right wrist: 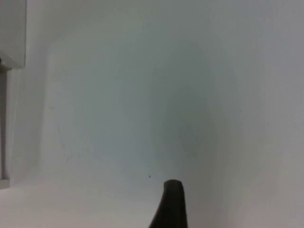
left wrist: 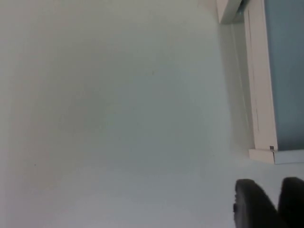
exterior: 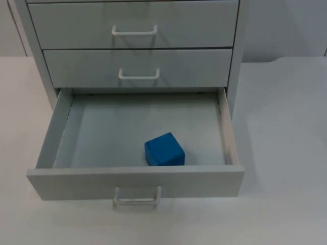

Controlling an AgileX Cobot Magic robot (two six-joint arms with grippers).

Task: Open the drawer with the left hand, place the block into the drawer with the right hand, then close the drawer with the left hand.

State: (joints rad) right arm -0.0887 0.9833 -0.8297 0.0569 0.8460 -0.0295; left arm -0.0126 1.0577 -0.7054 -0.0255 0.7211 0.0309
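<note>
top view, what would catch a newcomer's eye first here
The blue block stands out at once: it lies inside the open bottom drawer, near its front wall and a little right of the middle. That drawer is pulled far out of the white cabinet, while the two drawers above it are shut. Both grippers are away from the drawer, over the bare white table on either side of the cabinet.

Your left gripper hangs above the table top, just beside the cabinet's side; its two black fingertips stand close together with a narrow gap between them. Your right gripper hovers over bare table on the other side; you see one black fingertip there, pointing up.
</note>
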